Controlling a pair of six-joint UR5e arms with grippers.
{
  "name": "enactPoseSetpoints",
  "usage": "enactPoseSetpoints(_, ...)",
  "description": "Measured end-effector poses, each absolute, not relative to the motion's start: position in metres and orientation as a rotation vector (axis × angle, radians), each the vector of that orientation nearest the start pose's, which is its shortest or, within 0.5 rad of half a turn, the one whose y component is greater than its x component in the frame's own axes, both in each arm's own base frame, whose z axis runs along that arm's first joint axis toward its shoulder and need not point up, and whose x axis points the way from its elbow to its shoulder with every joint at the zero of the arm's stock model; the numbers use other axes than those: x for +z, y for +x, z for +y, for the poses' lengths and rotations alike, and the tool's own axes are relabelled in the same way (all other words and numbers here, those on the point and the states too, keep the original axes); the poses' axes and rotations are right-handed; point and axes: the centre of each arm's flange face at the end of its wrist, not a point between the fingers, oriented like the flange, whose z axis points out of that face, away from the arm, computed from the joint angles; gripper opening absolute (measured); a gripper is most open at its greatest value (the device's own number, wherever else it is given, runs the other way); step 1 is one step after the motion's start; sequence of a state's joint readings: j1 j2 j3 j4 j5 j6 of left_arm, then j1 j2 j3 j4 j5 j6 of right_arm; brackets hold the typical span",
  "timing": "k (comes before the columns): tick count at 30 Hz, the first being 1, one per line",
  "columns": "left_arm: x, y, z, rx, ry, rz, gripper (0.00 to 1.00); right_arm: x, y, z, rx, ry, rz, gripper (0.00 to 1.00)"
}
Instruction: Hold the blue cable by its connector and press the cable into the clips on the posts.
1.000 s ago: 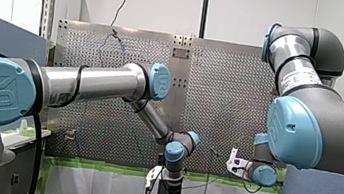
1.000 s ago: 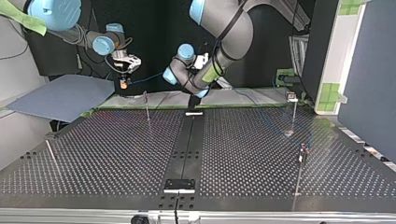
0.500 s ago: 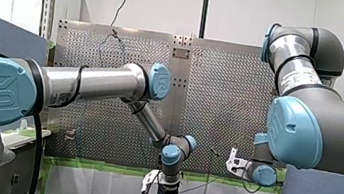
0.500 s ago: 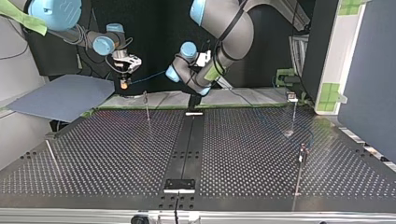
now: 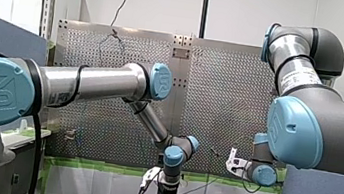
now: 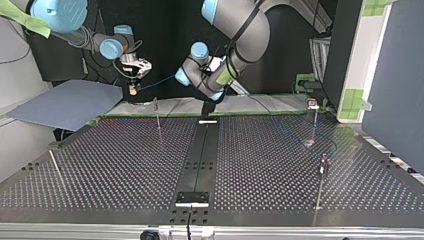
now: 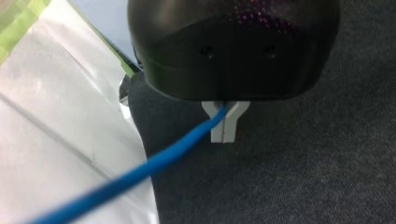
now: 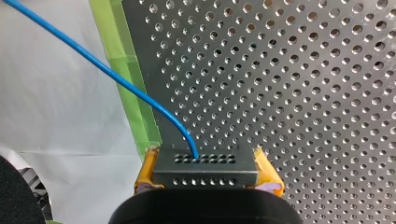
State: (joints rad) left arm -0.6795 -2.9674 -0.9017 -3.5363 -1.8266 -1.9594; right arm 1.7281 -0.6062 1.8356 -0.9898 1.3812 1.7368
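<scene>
In the left wrist view my left gripper (image 7: 223,133) is shut on the blue cable (image 7: 154,165), pinched between its pale fingers; the cable trails away over white sheeting. In the right wrist view my right gripper (image 8: 204,157) is shut on the grey connector block (image 8: 205,173), held between yellow pads. The cable (image 8: 126,84) leaves the block's face and runs off past the table's edge. In the top view my right gripper (image 6: 132,80) hangs behind the table's far edge, and the cable (image 6: 157,82) spans to my left arm. Thin posts (image 6: 158,114) (image 6: 314,122) (image 6: 321,180) stand on the table.
A black rail (image 6: 200,150) runs down the middle of the perforated table (image 6: 125,165). A blue-grey board (image 6: 70,102) lies beyond the far corner at the top view's left. A slanted rod (image 6: 55,167) stands near that side. Green tape (image 8: 140,116) lines the table's edge.
My left gripper has shut on the blue cable, and its wrist has shifted slightly toward the top view's left. My right arm has held still with the connector.
</scene>
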Motion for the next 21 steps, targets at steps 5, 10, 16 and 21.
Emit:
enactPoseSetpoints(5,-0.155,0.448,-0.498,0.024,0.302,2.599,0.00,-0.085,0.236,-0.521,1.441,1.573,-1.370,0.00)
enactPoseSetpoints(10,-0.153,0.448,-0.501,0.014,0.302,2.588,0.00,-0.085,0.233,-0.523,1.438,1.566,-1.377,0.00)
enactPoseSetpoints(16,-0.141,0.448,-0.511,-0.049,0.294,2.552,0.00,-0.085,0.231,-0.524,1.434,1.559,-1.382,0.00)
enactPoseSetpoints(21,-0.125,0.447,-0.514,-0.085,0.259,2.516,0.00,-0.084,0.228,-0.526,1.432,1.552,-1.384,0.00)
